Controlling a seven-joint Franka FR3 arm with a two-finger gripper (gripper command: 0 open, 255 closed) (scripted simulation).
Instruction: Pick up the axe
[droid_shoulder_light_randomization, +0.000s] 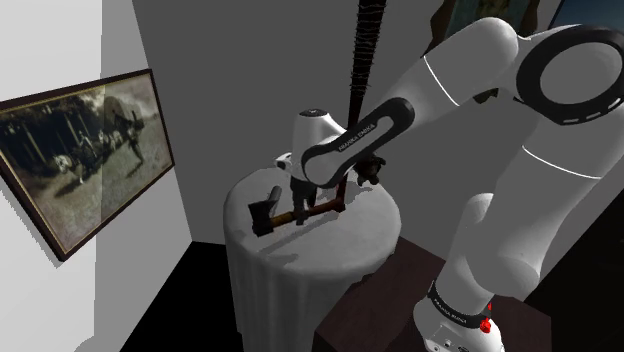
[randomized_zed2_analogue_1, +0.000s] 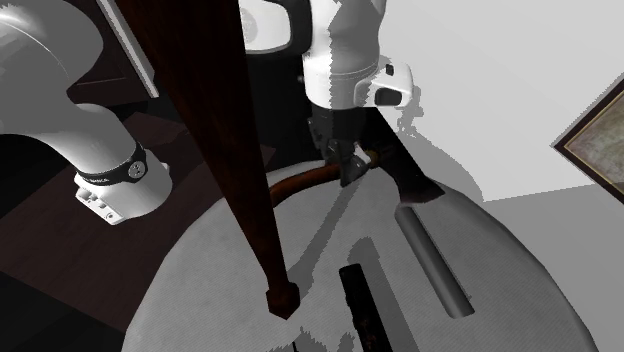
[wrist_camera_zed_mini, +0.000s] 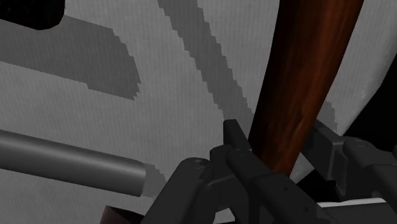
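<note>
**Gripper (wrist_camera_zed_mini: 281, 137) clamped on the axe handle**

Your gripper has its two black fingers (wrist_camera_zed_mini: 238, 145) pressed against either side of the reddish-brown handle (wrist_camera_zed_mini: 305, 76), so it is holding the axe (droid_shoulder_light_randomization: 268, 218) with only a narrow gap between them.

From the shoulder view, your arm (droid_shoulder_light_randomization: 520, 180) rises off the stand (droid_shoulder_light_randomization: 370, 310) at lower right. It bends at a big elbow joint near the top right, then slopes down and to the left until the wrist sits over the round, cloth-covered surface (droid_shoulder_light_randomization: 250, 250). The hand points nearly straight down at the cloth.

In the second exterior view the hand comes in from the top edge. The gripper meets the handle just beside the dark axe head (randomized_zed2_analogue_1: 420, 188), and the curved handle runs off toward that view's left.

In the shoulder view the axe lies across the middle of the surface, head toward that view's left. You cannot tell whether it rests on the cloth or is a little clear of it.

A grey cylinder (randomized_zed2_analogue_1: 435, 262) lies on the cloth near the axe head, with a slim black object (randomized_zed2_analogue_1: 362, 305) beside it. A dark wooden post (randomized_zed2_analogue_1: 250, 150) crosses the foreground of the second exterior view. A framed picture (droid_shoulder_light_randomization: 85, 165) hangs on the wall at the shoulder view's left.
</note>
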